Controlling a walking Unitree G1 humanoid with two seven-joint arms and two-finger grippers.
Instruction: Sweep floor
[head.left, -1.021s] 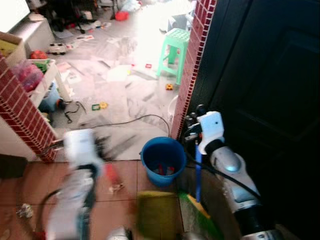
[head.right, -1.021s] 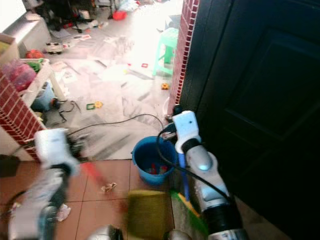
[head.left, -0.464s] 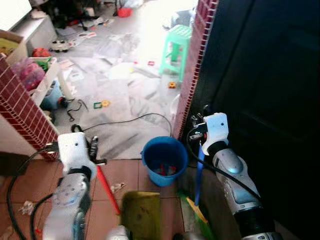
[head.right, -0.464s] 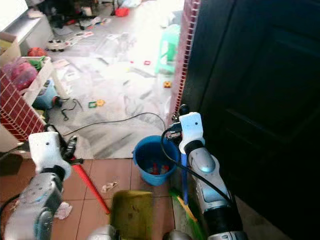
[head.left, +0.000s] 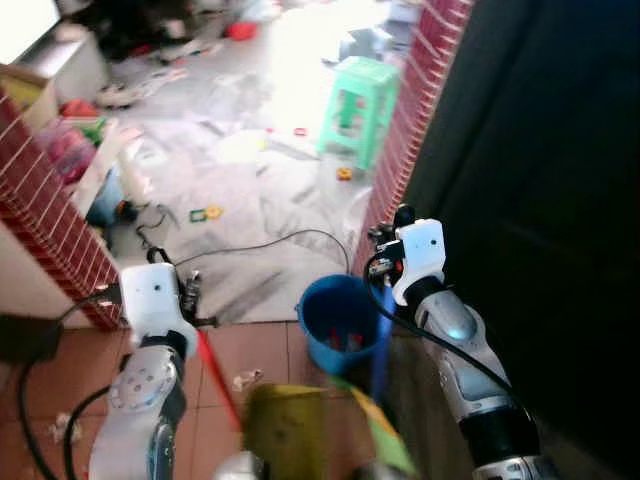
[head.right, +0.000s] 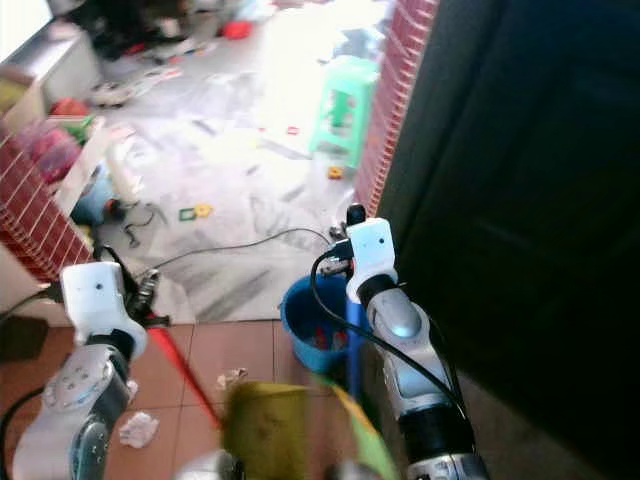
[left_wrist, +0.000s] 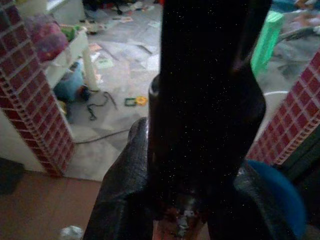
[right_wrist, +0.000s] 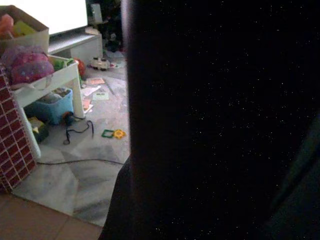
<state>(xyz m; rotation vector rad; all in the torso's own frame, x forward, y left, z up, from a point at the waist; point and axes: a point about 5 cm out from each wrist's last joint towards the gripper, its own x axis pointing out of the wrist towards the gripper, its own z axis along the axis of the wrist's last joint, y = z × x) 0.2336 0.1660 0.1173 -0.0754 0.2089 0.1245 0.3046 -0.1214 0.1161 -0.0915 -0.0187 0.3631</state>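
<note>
Here the left gripper (head.left: 185, 300) is clamped on the red dustpan handle (head.left: 215, 375), with paper scraps (head.left: 245, 380) on the tiles beside it. The right gripper (head.left: 385, 265) grips the blue broom (head.left: 380, 340) by the bucket (head.left: 335, 320); a careless swing could tip that bucket.

We count one blue bucket (head.left: 343, 322), one green stool (head.left: 365, 103), one black cable (head.left: 262, 243) on the floor, one red handle (head.left: 216, 380), one yellow-green dustpan (head.left: 286, 433) and three crumpled scraps of paper (head.right: 231, 379) (head.right: 133, 429) on the brown tiles.
</note>
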